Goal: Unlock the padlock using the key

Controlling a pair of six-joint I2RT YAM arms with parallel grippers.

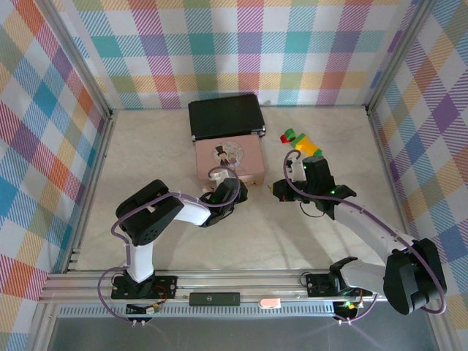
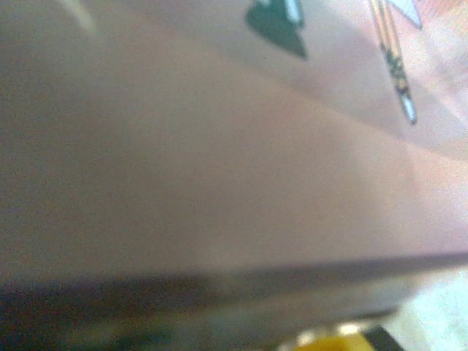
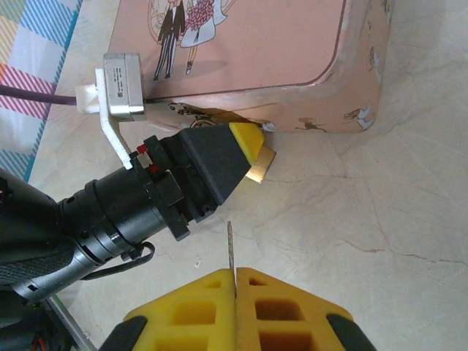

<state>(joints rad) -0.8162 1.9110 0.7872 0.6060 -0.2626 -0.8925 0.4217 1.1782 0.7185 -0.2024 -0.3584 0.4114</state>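
The brass padlock (image 3: 262, 168) pokes out from the yellow-tipped left gripper (image 3: 247, 145), which is shut on it just in front of the pink tin (image 3: 292, 51). At the bottom of the right wrist view my right gripper (image 3: 235, 273) is shut on the thin grey key (image 3: 229, 243), whose blade points up toward the padlock with a gap between them. From above, the left gripper (image 1: 239, 191) and right gripper (image 1: 278, 190) face each other near the front right corner of the pink tin (image 1: 228, 157). The left wrist view is a blur of the pink tin (image 2: 219, 161).
A black case (image 1: 223, 115) lies behind the tin. Green, red and yellow toy blocks (image 1: 301, 140) sit to the right of the tin, behind the right arm. Plaid walls enclose the marble table (image 1: 146, 153).
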